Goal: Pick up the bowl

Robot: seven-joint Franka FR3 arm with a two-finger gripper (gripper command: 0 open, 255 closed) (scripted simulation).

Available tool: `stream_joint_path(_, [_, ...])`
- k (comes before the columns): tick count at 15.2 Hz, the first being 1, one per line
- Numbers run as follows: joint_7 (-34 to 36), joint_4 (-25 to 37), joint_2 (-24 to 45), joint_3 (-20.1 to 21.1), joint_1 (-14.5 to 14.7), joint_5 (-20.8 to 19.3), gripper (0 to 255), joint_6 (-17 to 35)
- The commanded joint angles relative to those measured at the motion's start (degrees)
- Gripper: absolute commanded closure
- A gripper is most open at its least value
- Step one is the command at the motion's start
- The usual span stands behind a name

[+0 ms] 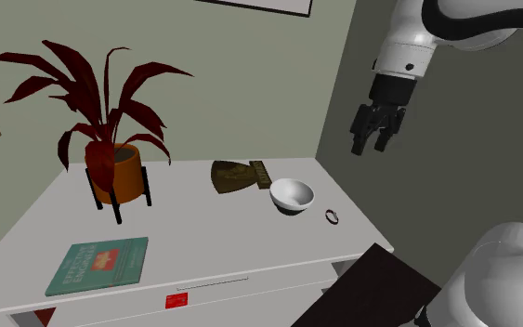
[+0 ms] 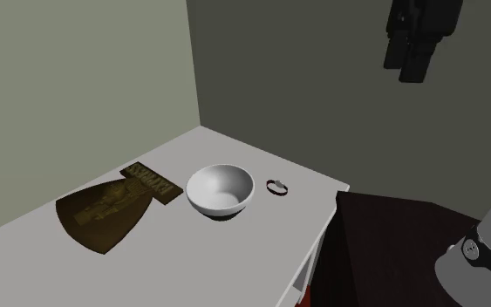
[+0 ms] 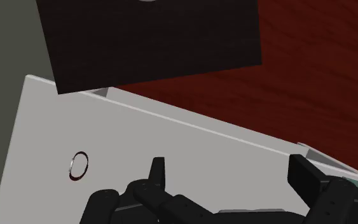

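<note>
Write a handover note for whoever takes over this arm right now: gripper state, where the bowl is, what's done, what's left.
Gripper: open, empty, up in the air, well above the table.
Bowl: white, upright on the white table, between a brown flat piece and a small ring; nothing is touching it.
Done: no grasp yet.
Left: bring the gripper down over the bowl, probably close on its rim, then lift.

White bowl [image 1: 292, 195], upright, empty, on white tabletop [image 1: 203, 232]
</note>
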Motion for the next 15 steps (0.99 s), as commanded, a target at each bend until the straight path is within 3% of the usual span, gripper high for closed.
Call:
stream_joint_path(1, [0.00,0.00,0.00,0.00,0.00,0.00,0,0.00])
stream_joint_path(8, [-6.20,-2.66,9.06,-4.46,-1.53,-2.44,0,11.12])
stream_joint_path(15, [-12.31,-1.49,21.21,-8.74,-2.59,-3.17,0,21.52])
